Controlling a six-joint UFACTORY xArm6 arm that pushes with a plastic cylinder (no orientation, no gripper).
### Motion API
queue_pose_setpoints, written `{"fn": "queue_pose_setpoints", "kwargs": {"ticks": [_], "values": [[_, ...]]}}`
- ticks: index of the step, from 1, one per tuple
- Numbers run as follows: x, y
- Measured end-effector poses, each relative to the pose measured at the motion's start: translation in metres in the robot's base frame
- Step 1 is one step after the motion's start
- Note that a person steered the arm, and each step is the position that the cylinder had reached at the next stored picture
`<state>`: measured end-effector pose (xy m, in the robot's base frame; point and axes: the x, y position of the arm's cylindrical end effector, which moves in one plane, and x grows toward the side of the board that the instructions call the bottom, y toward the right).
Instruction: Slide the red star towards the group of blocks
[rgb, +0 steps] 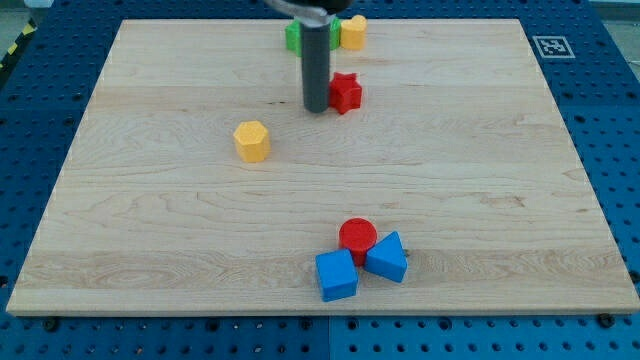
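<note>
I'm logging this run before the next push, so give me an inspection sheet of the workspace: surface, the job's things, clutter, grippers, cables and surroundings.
Surface: wooden board, light grain, flat; a square marker at its top-right corner.
Job's things: red star near the view's top centre. Group at the view's top edge: green blocks and yellow block, the green ones partly hidden by the rod.
Clutter: yellow hexagonal block alone, left of centre; red cylinder, blue cube and blue block at the bottom centre, packed close together.
Grippers: none fitted; my tip sits right beside the red star, on its left.
Cables: nothing seen.
Surroundings: blue perforated table around the board.
</note>
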<state>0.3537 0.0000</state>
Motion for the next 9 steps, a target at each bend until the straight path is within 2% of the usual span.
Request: {"fn": "queue_pose_setpoints", "kwargs": {"ticks": [2, 3, 4, 5, 6, 7, 9], "values": [[0.015, 0.017], [-0.001, 0.037], [-0.050, 0.037], [-0.037, 0.048], [0.002, 0.085], [0.000, 0.122], [-0.039, 0.107]]}}
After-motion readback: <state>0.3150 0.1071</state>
